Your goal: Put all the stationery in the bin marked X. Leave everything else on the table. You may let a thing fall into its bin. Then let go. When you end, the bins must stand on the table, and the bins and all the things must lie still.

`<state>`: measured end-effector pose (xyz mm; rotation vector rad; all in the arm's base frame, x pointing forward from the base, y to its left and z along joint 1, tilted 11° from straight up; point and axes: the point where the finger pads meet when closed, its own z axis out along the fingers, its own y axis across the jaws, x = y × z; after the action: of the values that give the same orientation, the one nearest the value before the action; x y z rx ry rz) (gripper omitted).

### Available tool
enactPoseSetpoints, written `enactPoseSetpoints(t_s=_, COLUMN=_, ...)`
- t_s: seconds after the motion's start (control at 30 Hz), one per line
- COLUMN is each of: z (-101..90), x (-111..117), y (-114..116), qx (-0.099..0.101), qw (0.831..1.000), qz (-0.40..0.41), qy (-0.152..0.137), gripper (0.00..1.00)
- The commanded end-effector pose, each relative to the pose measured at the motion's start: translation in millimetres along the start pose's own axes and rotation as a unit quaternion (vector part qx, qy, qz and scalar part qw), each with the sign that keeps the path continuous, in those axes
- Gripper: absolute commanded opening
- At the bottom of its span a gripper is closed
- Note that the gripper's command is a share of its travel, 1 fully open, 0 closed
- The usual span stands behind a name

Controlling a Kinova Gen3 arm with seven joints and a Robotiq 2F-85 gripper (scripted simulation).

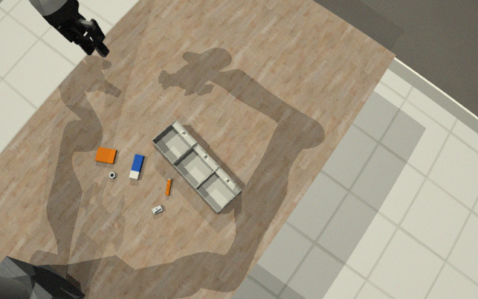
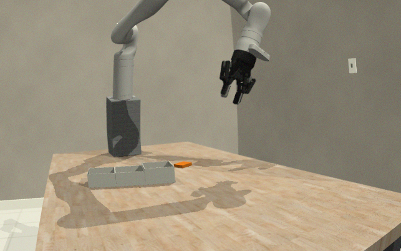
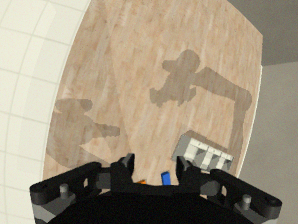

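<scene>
While five small articles lie on the bench, the jaws hang high near its edge, roughly half open and gripping nothing. Their height leaves room above the goods, but any pick calls for a move inward and down, probably with a wider spread for the eraser. Nearest the jaws, an orange block lies flat beside a hex nut, neither evidently stationery. The blue-and-white eraser and pencil sharpener, the likely targets, are on the bench outside the bins; an orange stick, perhaps a crayon, is less certain. Farthest out, the X bin ends the joined row, its upright letter probably marking the destination.
</scene>
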<state>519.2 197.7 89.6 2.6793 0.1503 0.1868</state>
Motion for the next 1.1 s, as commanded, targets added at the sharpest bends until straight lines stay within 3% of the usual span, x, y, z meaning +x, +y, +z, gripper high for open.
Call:
enactPoseSetpoints(t_s=0.0, z=9.4, x=-3.3, y=-5.2, qx=-0.002, qw=1.000, qz=-0.004, qy=-0.007, gripper=0.09)
enactPoseSetpoints(t_s=0.03, z=12.4, x=-9.1, y=-0.1, qx=-0.003, qw=1.000, qz=-0.029, qy=-0.001, gripper=0.09)
enactPoseSetpoints(t_s=0.23, z=24.9, x=-24.5, y=8.7, qx=0.029, qw=0.993, qz=0.116, qy=-0.022, gripper=0.09)
enactPoseSetpoints(t_s=0.5, z=43.3, x=-50.2, y=20.8, qx=0.060, qw=0.949, qz=0.302, qy=-0.063, gripper=0.09)
enactPoseSetpoints(t_s=0.57, z=43.3, x=-50.2, y=20.8, qx=0.060, qw=0.949, qz=0.302, qy=-0.063, gripper=0.09)
enactPoseSetpoints(t_s=0.8, z=62.0, x=-82.4, y=38.1, qx=0.075, qw=0.880, qz=0.457, qy=-0.101, gripper=0.09)
enactPoseSetpoints(t_s=1.07, z=73.7, x=-106.4, y=53.7, qx=0.082, qw=0.769, qz=0.618, qy=-0.142, gripper=0.09)
